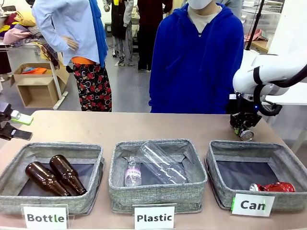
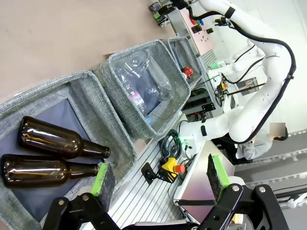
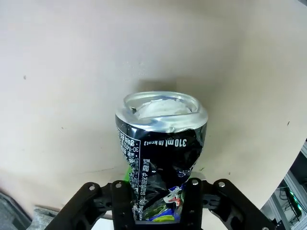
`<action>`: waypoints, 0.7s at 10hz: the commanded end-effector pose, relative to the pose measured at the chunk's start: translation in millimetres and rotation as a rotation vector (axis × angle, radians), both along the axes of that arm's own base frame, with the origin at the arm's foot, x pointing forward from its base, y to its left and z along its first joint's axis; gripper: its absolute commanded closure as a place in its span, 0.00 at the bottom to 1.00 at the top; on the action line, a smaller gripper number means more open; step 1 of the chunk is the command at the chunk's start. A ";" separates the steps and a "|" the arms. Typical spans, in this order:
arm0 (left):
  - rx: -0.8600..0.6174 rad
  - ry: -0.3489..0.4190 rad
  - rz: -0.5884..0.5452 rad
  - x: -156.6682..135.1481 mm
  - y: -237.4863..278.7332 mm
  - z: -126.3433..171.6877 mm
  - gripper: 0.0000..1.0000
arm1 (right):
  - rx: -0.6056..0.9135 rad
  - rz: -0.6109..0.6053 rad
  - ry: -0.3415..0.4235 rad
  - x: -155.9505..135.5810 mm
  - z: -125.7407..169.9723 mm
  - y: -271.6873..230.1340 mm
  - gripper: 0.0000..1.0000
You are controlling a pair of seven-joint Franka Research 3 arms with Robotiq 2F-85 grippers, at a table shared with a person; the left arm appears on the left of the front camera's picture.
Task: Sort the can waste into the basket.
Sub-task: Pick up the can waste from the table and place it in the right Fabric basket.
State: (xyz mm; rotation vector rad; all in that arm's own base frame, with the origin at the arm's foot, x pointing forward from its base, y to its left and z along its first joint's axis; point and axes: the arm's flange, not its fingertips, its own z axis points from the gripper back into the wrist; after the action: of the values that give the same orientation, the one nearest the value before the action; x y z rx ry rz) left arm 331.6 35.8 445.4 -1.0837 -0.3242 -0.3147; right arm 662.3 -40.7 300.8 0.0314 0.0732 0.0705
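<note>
While the right gripper (image 3: 158, 201) clamps the crushed black can (image 3: 160, 158) between its fingers, the basket (image 1: 288, 158) labelled "Can" lies just in front, toward the robot. Its left gripper (image 2: 158, 179) hangs open, empty, well apart.

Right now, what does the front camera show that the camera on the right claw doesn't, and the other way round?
Front view alone: three grey bins, brown bottles under "Bottle", clear bottles under "Plastic", a red can in the "Can" basket, a person behind. Right wrist view alone: the black can's print and crushed silver end. Both: the right claw shut on that can above the tan table.
</note>
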 end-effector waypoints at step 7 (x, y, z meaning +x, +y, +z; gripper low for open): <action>-0.001 0.008 -0.004 -2.2 0.8 1.4 0.00 | 0.122 0.364 -0.077 -59.2 138.6 30.5 1.00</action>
State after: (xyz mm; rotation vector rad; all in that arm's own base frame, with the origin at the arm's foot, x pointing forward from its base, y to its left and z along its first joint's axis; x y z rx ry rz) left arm 331.5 35.8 445.6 -1.0836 -0.3245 -0.3149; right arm 636.4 -9.1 418.1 0.0643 -0.0067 0.2913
